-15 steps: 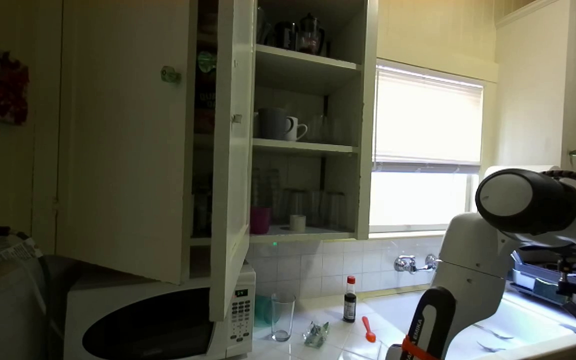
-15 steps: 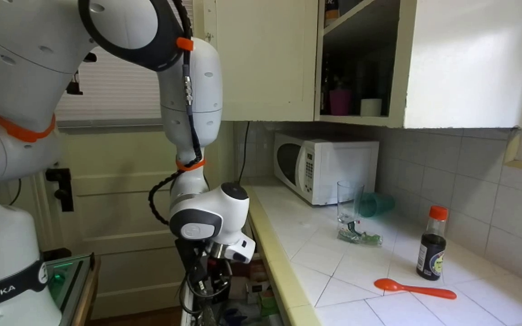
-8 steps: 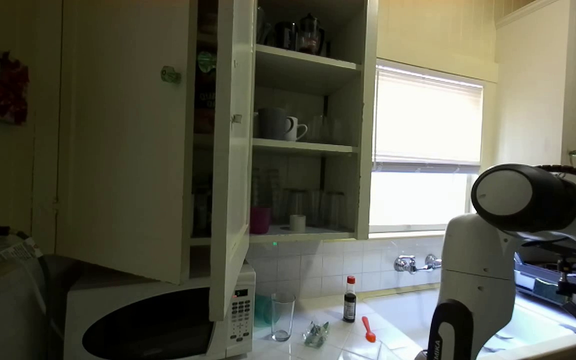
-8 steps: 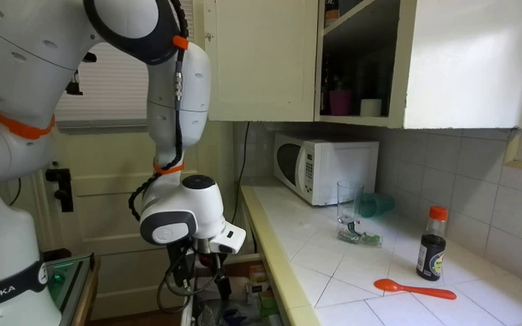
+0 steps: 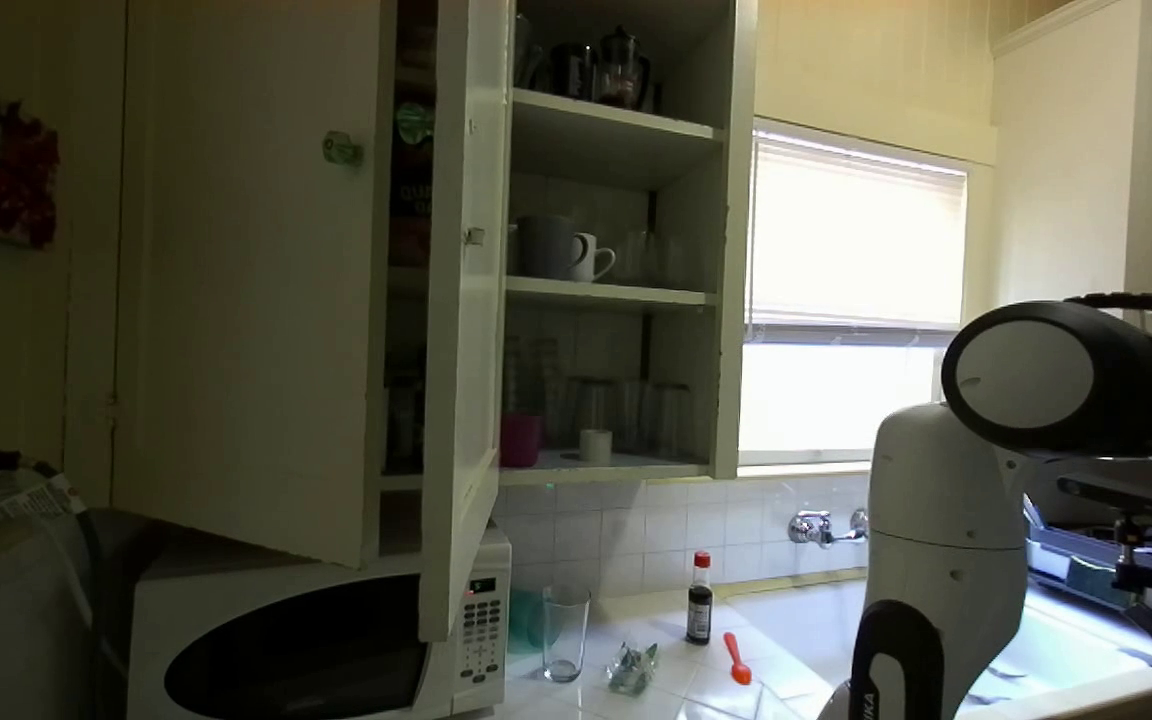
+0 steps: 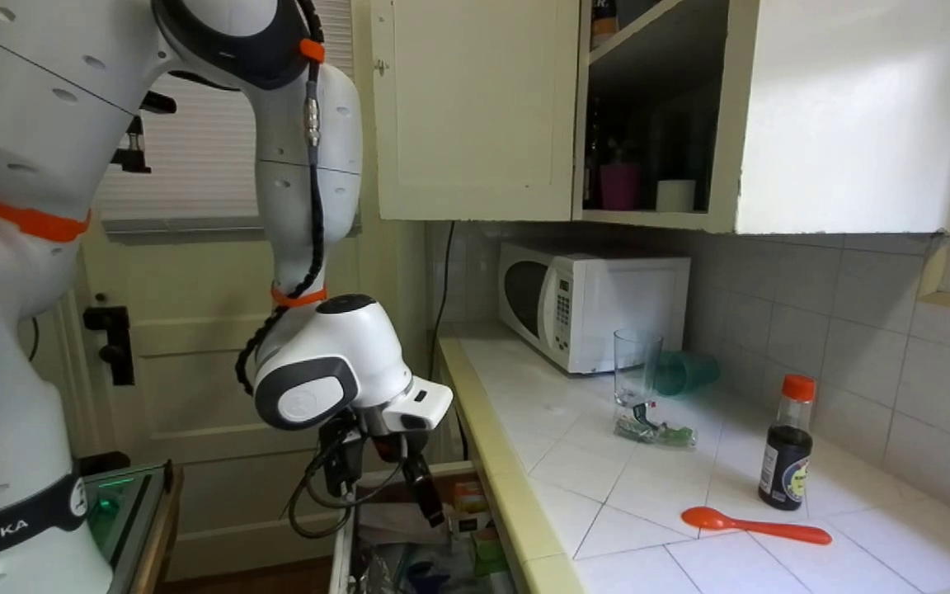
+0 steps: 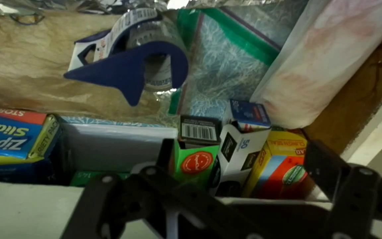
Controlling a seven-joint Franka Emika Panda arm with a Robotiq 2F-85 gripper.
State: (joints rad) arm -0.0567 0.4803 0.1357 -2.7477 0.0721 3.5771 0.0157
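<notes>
My gripper (image 7: pixel 244 156) is open and empty, tilted above an open drawer (image 6: pixel 343 544). It also shows in an exterior view (image 6: pixel 423 487), in front of the counter. In the wrist view, a green box with a red seal (image 7: pixel 196 164), a white box marked 50 (image 7: pixel 240 149) and a yellow and red cling wrap box (image 7: pixel 280 166) appear between the fingers, apparently beneath them. A blue tape dispenser (image 7: pixel 158 63) lies on a brown paper bag (image 7: pixel 28 69) behind. A blue Ziploc box (image 7: pixel 8 136) lies at the left.
On the counter (image 6: pixel 557 536) are a red spoon (image 6: pixel 755 525), a red-capped sauce bottle (image 6: pixel 786 454), a clear glass (image 6: pixel 637 363), a crumpled wrapper (image 6: pixel 656 429) and a teal cup (image 6: pixel 685 373). A microwave (image 6: pixel 623 305) stands behind, under an open cabinet door (image 6: pixel 475 107).
The arm has drawn back to the left in an exterior view and then risen a little. The gripper has come up from the drawer and tilted, its finger now angled toward the counter.
</notes>
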